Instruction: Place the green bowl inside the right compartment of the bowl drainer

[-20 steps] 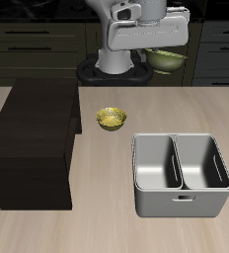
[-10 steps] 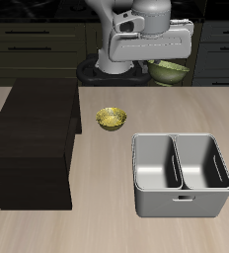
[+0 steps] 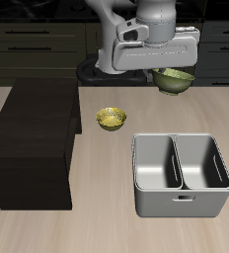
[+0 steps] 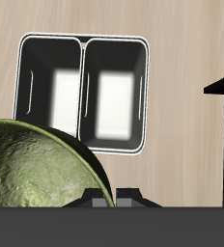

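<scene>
While carried high above the desk [image 3: 107, 232], green bowl [image 3: 173, 80] sits clamped in the hand [image 3: 164, 73] — shifted sideways and a little lower over the last second, drawing toward the space over the bowl drainer [image 3: 181, 203]. Seen from the wrist, olive rim of the bowl [image 4: 42, 169] close against the hand, with both grey wells of the drainer [image 4: 85, 41] open far beneath, apart from it. Yellow bowl [image 3: 111, 119] and dark cabinet block [image 3: 33, 143] untouched on the desk, off to one side below the hand. Judged as mid-transport: bowl lifted, not yet over the right compartment — more travel, then a descent, needed before release.
</scene>
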